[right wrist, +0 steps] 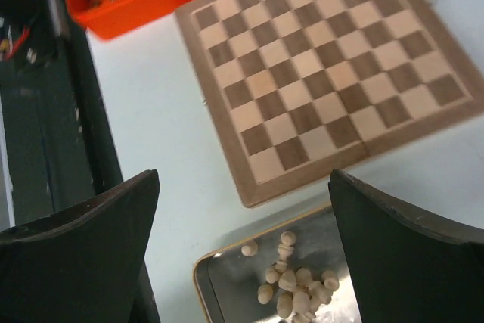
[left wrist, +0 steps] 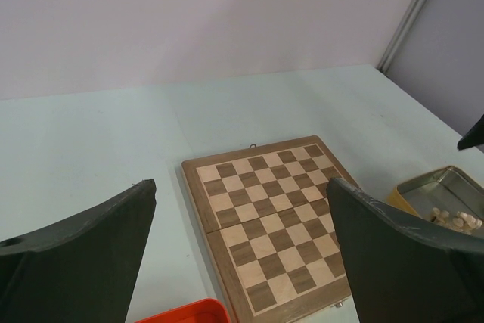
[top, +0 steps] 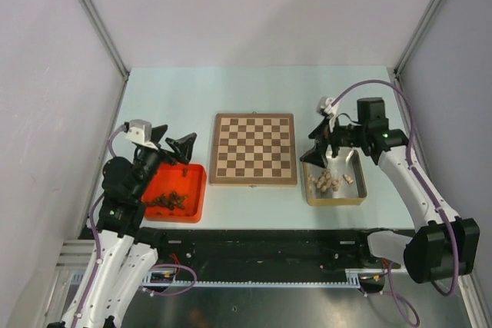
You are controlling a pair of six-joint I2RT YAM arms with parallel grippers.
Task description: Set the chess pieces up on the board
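In the middle of the table [top: 254, 90] lies the board [top: 254, 149], flat and square to the arms, with every check bare. No piece has been set on it yet, so the task looks to be at its very start. The red tray [top: 194, 180] sits just left of the board and the tin [top: 335, 202] just right. Each probably sits there so that one arm can reach it without crossing the other. The left gripper [top: 173, 147] hangs over the tray's far edge, fingers spread wide and holding nothing. The right gripper [top: 324, 157] hangs over the tin's far end, likewise wide and empty, and seems ready for a first pick. The dark pieces [top: 169, 200] are heaped in the tray. The pale pieces [top: 327, 183] cluster in the tin's middle.
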